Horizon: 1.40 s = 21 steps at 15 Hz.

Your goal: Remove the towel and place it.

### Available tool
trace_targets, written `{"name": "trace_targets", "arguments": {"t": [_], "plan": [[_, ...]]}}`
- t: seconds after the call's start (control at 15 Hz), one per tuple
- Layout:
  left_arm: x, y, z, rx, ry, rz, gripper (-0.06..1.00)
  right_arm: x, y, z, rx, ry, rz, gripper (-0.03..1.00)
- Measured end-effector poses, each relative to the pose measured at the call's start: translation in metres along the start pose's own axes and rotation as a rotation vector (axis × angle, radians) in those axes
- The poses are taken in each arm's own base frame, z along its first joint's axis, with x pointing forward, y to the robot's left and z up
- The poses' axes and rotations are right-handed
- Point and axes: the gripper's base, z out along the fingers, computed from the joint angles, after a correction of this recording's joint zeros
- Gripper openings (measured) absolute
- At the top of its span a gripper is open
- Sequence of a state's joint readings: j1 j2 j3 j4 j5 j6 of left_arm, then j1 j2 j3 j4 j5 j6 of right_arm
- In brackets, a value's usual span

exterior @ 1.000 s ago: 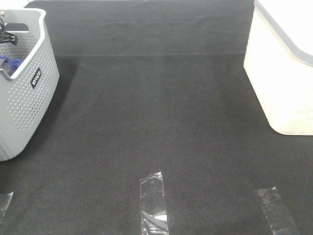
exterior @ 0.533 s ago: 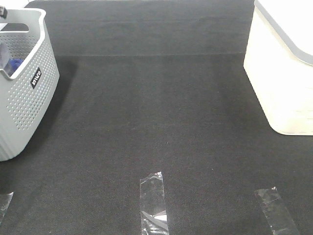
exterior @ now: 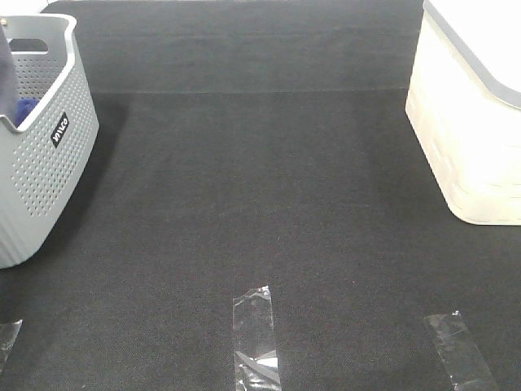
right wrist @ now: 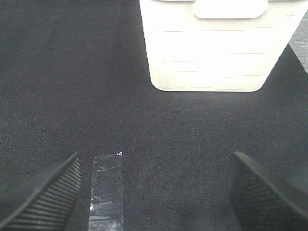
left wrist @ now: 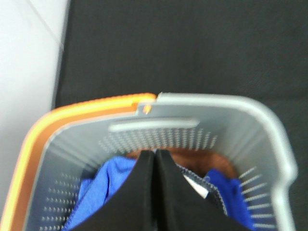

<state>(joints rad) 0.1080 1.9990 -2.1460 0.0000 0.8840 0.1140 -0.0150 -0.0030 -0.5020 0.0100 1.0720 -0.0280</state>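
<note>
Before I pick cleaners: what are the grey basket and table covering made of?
Grey basket: probably moulded plastic, matte, given its regular perforations and smooth rolled rim. Table covering: looks like black felt or short-pile fabric, fuzzy grain, no gloss.

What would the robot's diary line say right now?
left gripper: shut, seemingly pinching towel over grey basket | right gripper: open, empty, above mat | towel: not placed

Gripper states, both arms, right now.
Left gripper: closed, apparently pinching the towel.
Right gripper: open, holding nothing.
</note>
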Motion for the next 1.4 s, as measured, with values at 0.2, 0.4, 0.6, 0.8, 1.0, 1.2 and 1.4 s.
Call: {"name": "trace_targets", "arguments": {"t": [0.2,0.4,0.6,0.8,1.0,1.2,1.4], "plan": [[-0.027,-0.030,-0.065,0.051,-0.158,0.092,0.00,0.000,0.000,0.000,0.000,0.000,0.000,0.78],[-0.053,-0.075,-0.142,0.140,-0.418,0.151,0.00,0.000,0.000,0.000,0.000,0.000,0.000,0.77],[-0.060,-0.113,-0.188,0.246,-0.571,0.182,0.00,0.000,0.000,0.000,-0.003,0.004,0.001,0.76],[-0.055,-0.160,-0.204,0.375,-0.603,0.227,0.00,-0.016,0.008,0.005,-0.088,-0.018,0.043,0.76],[-0.043,-0.214,-0.213,0.514,-0.606,0.282,0.00,-0.041,0.021,0.026,-0.255,0.001,0.075,0.76],[-0.027,-0.265,-0.205,0.615,-0.576,0.334,0.00,-0.066,0.045,0.049,-0.545,0.033,-0.006,0.76],[-0.008,-0.309,-0.182,0.673,-0.524,0.381,0.00,-0.081,0.075,0.081,-0.832,0.094,-0.109,0.68]]}}
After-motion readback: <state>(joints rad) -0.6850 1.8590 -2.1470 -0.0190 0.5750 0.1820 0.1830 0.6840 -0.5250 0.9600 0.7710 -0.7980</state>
